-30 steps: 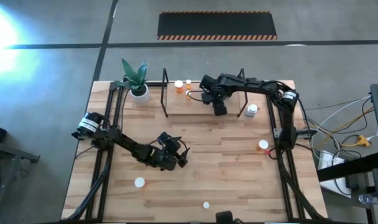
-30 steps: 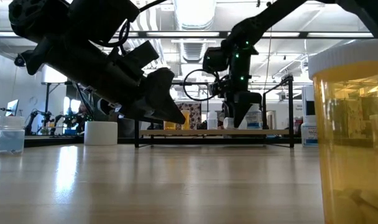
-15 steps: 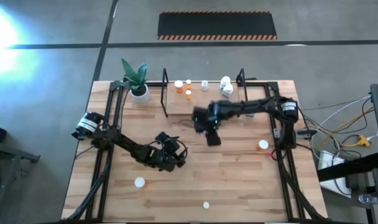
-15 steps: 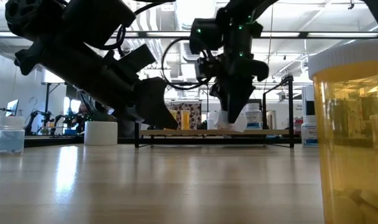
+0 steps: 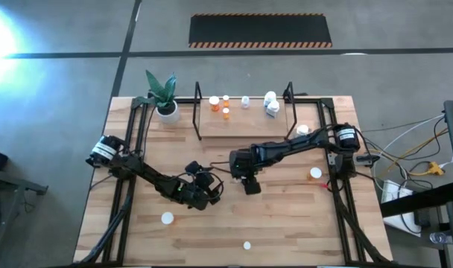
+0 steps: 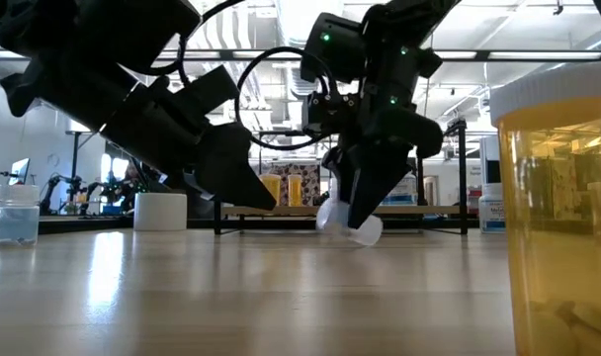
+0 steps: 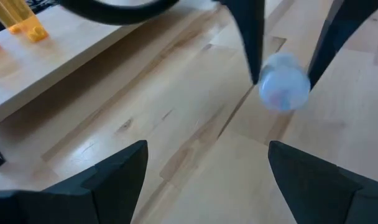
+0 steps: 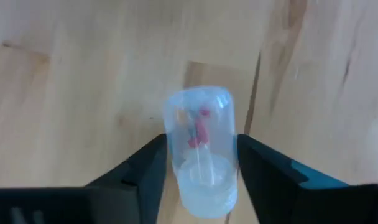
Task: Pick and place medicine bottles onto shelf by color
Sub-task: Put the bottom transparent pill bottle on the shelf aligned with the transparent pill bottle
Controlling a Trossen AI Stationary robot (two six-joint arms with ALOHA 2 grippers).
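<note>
A clear bottle (image 8: 198, 149) is clamped between the right gripper (image 5: 250, 183) fingers (cap toward the wrist), low over mid-table, the shelf (image 5: 245, 123) well beyond. The left gripper (image 5: 206, 195), jaws spread wide and empty, waits just beside. A loosening grip could drop the bottle, which would likely roll.

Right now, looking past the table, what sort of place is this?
Probably a robotics lab or workshop: a bare concrete floor with a hazard-striped mat, exposed ceiling ducts and strip lights, and cables trailing beside the wooden table.
</note>
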